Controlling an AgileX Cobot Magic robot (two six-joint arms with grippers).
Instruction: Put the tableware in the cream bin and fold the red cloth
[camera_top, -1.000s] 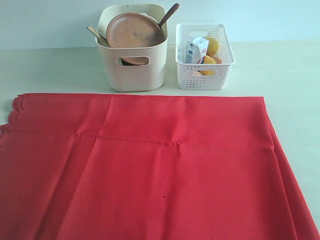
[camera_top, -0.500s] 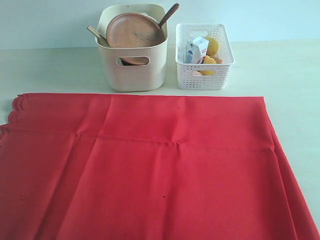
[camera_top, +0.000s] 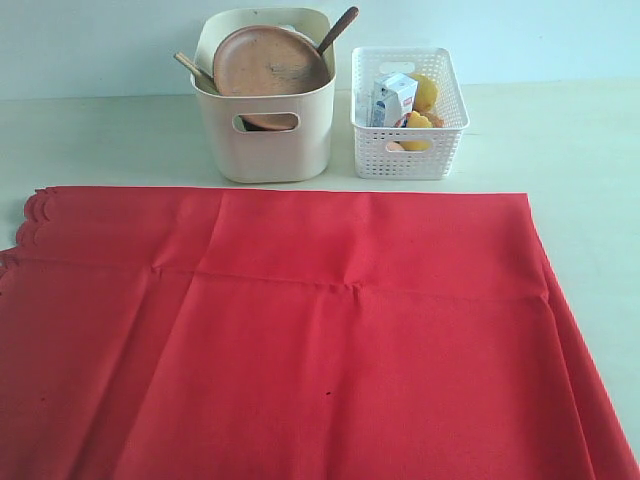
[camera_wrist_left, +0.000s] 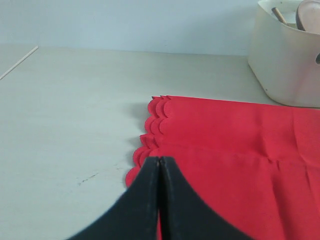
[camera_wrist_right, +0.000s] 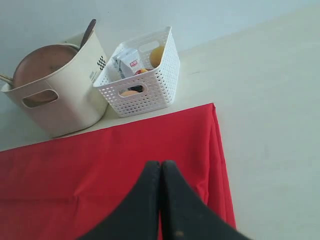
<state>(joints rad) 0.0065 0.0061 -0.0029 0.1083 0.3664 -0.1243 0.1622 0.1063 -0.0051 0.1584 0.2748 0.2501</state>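
Left end effector (camera_wrist_left: 158, 161) and right end effector (camera_wrist_right: 160, 164) closed, seemingly empty, over red cloth (camera_top: 300, 330)

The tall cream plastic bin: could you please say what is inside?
A round brown plate, tilted, plus a dark wooden spoon handle and a second wooden handle sticking out; anything beneath is hidden.

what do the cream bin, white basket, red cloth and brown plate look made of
Cream bin: smooth matte plastic, going by moulded rounded corners and handle cut-out.
White basket: plastic, moulded lattice walls.
Red cloth: matte woven fabric, showing crease lines and a scalloped edge.
Brown plate: perhaps wood or ceramic; dull, scuffed surface leaves it open.
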